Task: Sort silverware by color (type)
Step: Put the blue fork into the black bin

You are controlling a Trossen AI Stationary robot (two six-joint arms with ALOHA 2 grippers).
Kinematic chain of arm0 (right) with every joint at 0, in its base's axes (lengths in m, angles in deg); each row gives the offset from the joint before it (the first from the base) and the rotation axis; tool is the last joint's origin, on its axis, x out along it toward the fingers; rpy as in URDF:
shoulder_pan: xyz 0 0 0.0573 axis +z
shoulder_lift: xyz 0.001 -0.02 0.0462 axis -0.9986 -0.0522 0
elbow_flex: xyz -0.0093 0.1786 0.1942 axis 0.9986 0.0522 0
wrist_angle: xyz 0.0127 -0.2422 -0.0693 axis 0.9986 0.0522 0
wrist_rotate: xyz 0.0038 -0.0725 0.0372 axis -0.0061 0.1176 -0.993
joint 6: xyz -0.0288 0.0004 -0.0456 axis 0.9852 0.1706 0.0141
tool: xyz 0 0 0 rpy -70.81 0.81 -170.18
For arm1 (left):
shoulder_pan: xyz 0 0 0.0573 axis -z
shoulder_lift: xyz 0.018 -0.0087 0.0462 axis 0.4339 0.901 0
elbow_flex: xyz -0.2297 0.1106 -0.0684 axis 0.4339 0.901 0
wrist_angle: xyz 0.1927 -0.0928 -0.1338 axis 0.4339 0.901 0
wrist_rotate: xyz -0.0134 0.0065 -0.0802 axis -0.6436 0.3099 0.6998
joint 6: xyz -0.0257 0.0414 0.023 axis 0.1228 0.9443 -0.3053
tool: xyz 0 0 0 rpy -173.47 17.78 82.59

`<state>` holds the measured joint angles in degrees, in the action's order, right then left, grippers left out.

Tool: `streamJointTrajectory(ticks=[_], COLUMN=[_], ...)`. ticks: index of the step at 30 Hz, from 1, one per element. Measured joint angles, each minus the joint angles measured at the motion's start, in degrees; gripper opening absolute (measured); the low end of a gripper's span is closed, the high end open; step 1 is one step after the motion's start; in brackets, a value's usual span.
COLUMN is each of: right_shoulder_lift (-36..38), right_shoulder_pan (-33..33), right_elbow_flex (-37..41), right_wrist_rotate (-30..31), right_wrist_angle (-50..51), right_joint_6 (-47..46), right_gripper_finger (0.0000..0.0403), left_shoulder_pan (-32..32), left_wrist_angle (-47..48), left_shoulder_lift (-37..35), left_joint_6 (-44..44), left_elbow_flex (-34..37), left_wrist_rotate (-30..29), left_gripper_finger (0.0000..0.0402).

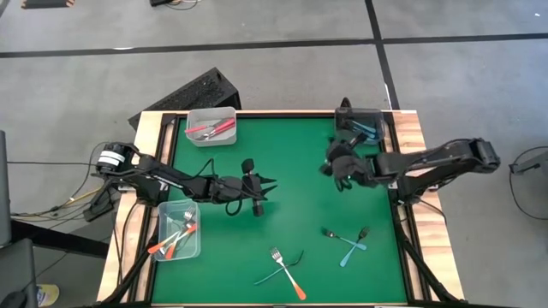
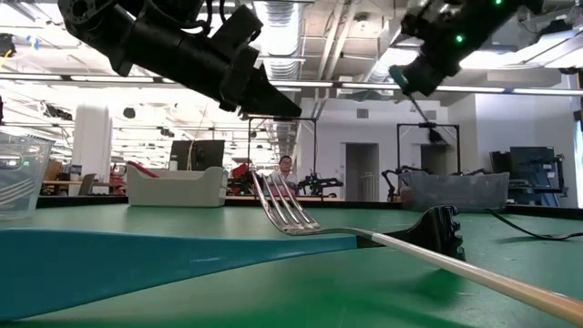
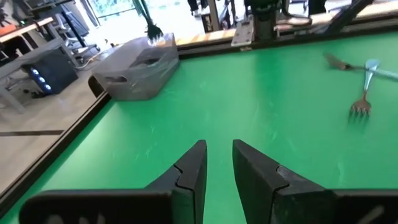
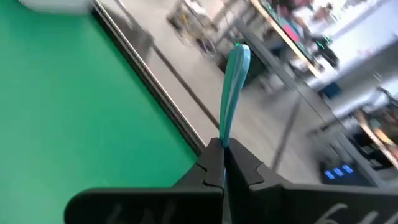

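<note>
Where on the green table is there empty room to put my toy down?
The green mat is bare between the two grippers, below the bin of red forks. Another bare strip runs along the right edge. It is crowded at the front, where loose forks lie, and by the bin of orange forks.

L arm reaching in from the left edge, stretched low toward mid-counter; left claw (image 1: pixel 267 190) empty, fingers (image 3: pixel 189 177) a narrow gap apart. R arm coming in from the right edge, bent at the elbow, wrist raised; right claw (image 4: pixel 222 163) clamped tight, pinching a thin teal handle.
</note>
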<state>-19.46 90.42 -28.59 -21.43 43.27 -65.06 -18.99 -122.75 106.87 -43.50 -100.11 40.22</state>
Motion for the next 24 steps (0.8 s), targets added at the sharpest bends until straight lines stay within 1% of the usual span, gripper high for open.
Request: streamJointTrajectory(ticks=[2, 6, 11, 13, 14, 16, 19, 24], right_shoulder_lift=[1.3, 1.9, 0.6, -0.1, -0.3, -0.8, -1.6, -1.8], right_shoulder_pan=[-3.2, -10.5, -19.0, -21.8, -23.4, -26.2, -29.4, -32.2], right_elbow_flex=[0.0, 0.0, 0.9, 1.6, 2.2, 3.0, 3.3, 3.4], right_wrist_rotate=[0.0, 0.1, -0.3, -1.7, -3.5, -6.8, -10.4, -10.8], right_wrist_angle=[4.2, 7.7, 7.3, 7.0, 6.8, 7.5, 6.6, 4.7], right_joint_6=[-0.4, 0.1, 4.3, 4.4, 4.4, 3.1, 3.3, 6.8], right_gripper_finger=[0.0013, 0.0013, 0.0013, 0.0016, 0.0019, 0.0033, 0.0069, 0.0139], left_shoulder_pan=[0.0, -0.1, -0.1, -0.1, -0.1, -0.1, -0.3, -0.5], left_wrist_angle=[0.7, 0.8, 1.3, 2.2, 2.6, 3.4, 4.0, 3.9], left_shoulder_lift=[0.0, 0.0, 0.0, 0.0, 0.0, 0.0, 0.0, 0.0], left_joint_6=[0.1, 0.1, 0.2, 0.2, 0.1, 0.0, 0.0, -0.7], left_elbow_flex=[0.0, 0.0, 0.0, 0.0, 0.0, 0.0, 0.0, 0.0], left_wrist_rotate=[-0.3, -0.3, -0.3, -0.3, -0.3, -0.4, -0.2, -0.1], left_gripper_finger=[0.0066, 0.0066, 0.0066, 0.0066, 0.0066, 0.0066, 0.0066, 0.0066])
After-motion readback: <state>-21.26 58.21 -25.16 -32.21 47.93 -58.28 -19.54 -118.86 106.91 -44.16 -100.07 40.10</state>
